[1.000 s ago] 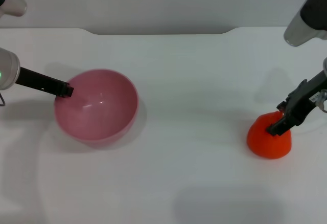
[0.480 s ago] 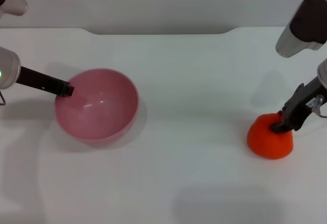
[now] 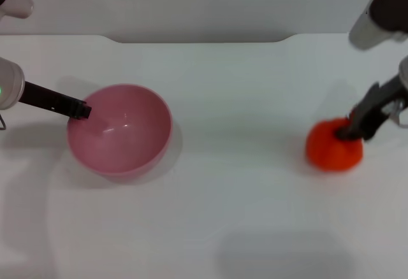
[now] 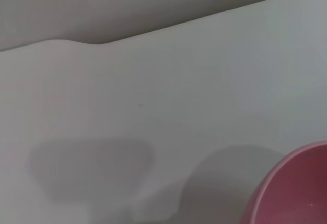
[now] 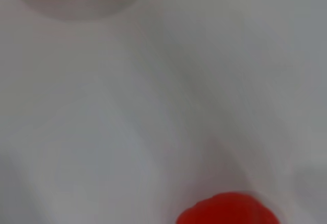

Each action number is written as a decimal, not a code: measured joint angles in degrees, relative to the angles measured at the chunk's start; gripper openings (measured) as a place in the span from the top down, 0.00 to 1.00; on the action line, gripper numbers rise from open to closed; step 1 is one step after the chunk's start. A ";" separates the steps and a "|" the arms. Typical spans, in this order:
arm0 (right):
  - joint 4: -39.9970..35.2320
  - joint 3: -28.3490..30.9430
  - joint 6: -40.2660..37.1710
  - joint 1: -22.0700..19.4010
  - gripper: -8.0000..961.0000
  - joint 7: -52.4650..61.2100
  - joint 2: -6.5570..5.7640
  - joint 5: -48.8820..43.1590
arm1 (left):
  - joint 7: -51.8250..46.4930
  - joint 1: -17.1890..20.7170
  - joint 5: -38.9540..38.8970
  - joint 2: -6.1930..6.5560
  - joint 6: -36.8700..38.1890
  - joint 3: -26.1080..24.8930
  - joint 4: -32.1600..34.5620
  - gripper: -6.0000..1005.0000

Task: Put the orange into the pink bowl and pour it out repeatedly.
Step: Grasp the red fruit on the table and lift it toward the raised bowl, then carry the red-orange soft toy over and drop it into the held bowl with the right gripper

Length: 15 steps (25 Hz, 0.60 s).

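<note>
Noted: right pincer (image 3: 352, 128) pinching the top of the orange (image 3: 333, 146), fruit at the right side of the white desk (image 3: 242, 183), well apart from the pink bowl (image 3: 120, 129) standing upright at left, left pincer (image 3: 81, 111) clamped on bowl's far-left rim

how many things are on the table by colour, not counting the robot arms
orange: 1, the orange, with the right gripper at its top
pink: 1, the pink bowl, with the left gripper at its rim
total: 2
</note>
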 joint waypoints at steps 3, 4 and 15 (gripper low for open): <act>-6.95 1.59 -0.09 -1.74 0.81 0.01 0.22 3.82 | 0.00 -0.15 -0.01 0.09 0.07 0.00 0.00 0.95; -9.91 2.25 -0.04 -2.35 0.82 0.01 0.25 5.62 | 0.00 -0.15 -0.01 0.09 0.07 0.00 0.00 0.95; -27.05 2.31 2.09 -4.44 0.83 -2.88 0.63 31.54 | 0.37 -2.93 -0.20 -0.24 1.92 0.00 0.10 0.95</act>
